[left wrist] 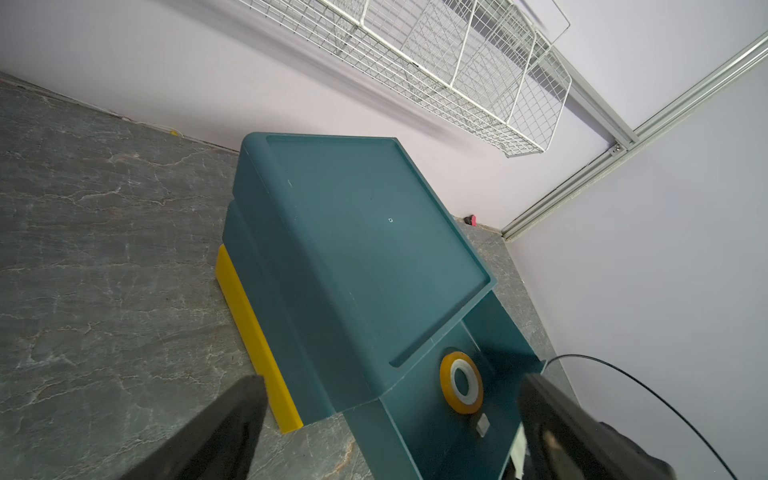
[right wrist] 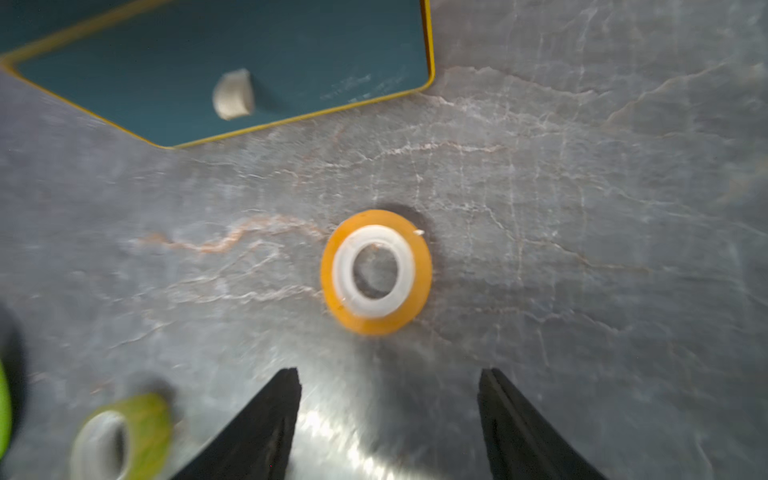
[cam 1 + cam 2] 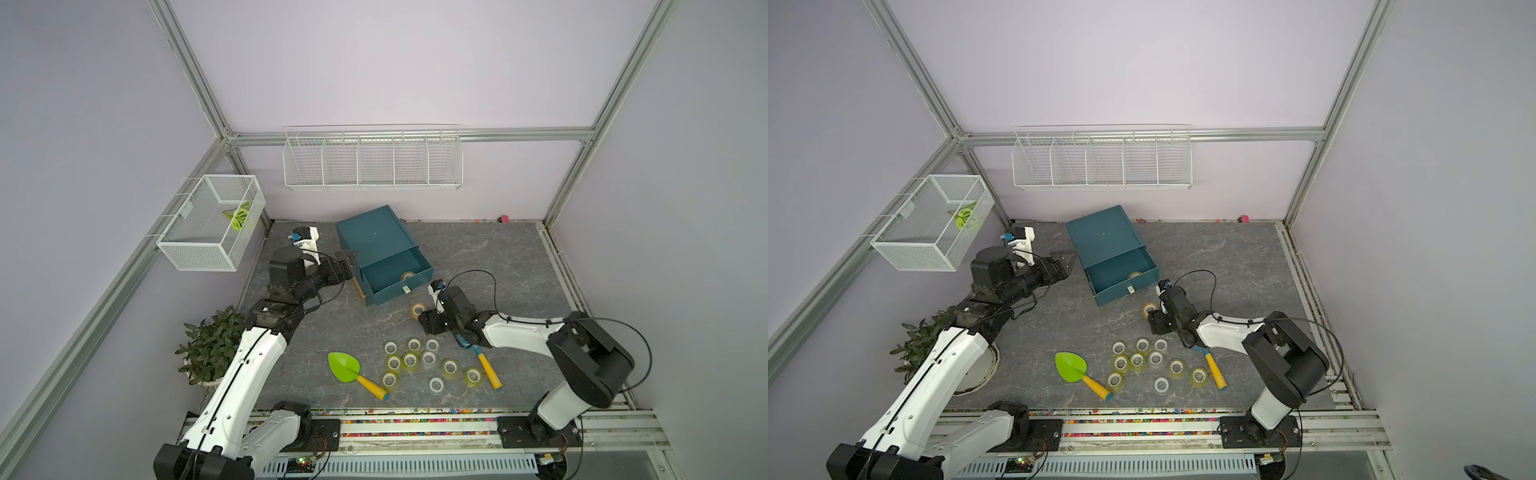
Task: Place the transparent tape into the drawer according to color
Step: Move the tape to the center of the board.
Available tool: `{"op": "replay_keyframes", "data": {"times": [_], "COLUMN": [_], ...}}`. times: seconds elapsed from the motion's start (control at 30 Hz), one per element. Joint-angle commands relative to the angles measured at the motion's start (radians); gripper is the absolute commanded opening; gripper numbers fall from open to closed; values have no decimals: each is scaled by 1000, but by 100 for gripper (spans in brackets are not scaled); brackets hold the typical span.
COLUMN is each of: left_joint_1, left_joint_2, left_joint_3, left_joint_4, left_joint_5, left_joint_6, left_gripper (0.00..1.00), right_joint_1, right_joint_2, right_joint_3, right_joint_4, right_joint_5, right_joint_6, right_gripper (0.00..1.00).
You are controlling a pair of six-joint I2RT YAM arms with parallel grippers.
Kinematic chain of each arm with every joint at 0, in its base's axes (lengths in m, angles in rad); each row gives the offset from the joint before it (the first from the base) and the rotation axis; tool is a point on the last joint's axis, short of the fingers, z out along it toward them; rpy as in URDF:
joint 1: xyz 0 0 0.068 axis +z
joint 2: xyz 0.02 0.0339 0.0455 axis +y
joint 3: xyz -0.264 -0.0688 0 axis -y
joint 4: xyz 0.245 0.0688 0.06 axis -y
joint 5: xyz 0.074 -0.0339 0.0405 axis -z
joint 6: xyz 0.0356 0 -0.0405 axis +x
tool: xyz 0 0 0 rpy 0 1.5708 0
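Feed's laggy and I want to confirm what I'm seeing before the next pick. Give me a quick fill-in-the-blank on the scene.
The open drawer holds one ____ tape roll.
The loose roll by the right hand lies flat on the ____, outside the drawer.
The right hand is open and holds ____.
The toy shovel has a ____ blade.
Missing words: orange; table; nothing; green.

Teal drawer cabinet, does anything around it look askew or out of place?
Yes: the teal drawer cabinet sits skewed to the back wall, and one orange tape roll lies on the grey table just outside its open drawer.
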Motion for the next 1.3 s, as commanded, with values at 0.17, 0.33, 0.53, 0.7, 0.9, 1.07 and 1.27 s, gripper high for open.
{"op": "replay_keyframes", "data": {"times": [0.17,0.33,0.53,0.7,0.9,1.07,1.27], "left_joint_1": [4,3,4,4,3,4,4], "left_joint_2": [5,4,1,-1,-4,-3,-5], "left_joint_3": [-12,-12,-11,-12,-10,-9,-10], "left_joint_4": [9,9,10,11,9,11,8], "left_joint_5": [4,4,3,3,0,3,6], "left_joint_6": [7,7,7,6,8,7,7], "left_gripper": [100,100,100,100,100,100,100], "right_joint_1": [10,10,10,8,-29,-118,-134], "right_joint_2": [89,109,145,152,103,3,-64], "right_joint_3": [68,99,137,139,76,3,69], "right_joint_4": [47,-13,-141,-260,-391,-434,-515], "right_joint_5": [119,139,168,219,277,264,247], "right_joint_6": [-2,9,6,29,128,154,154], "right_gripper": [71,65,60,57,56,58,65]}}
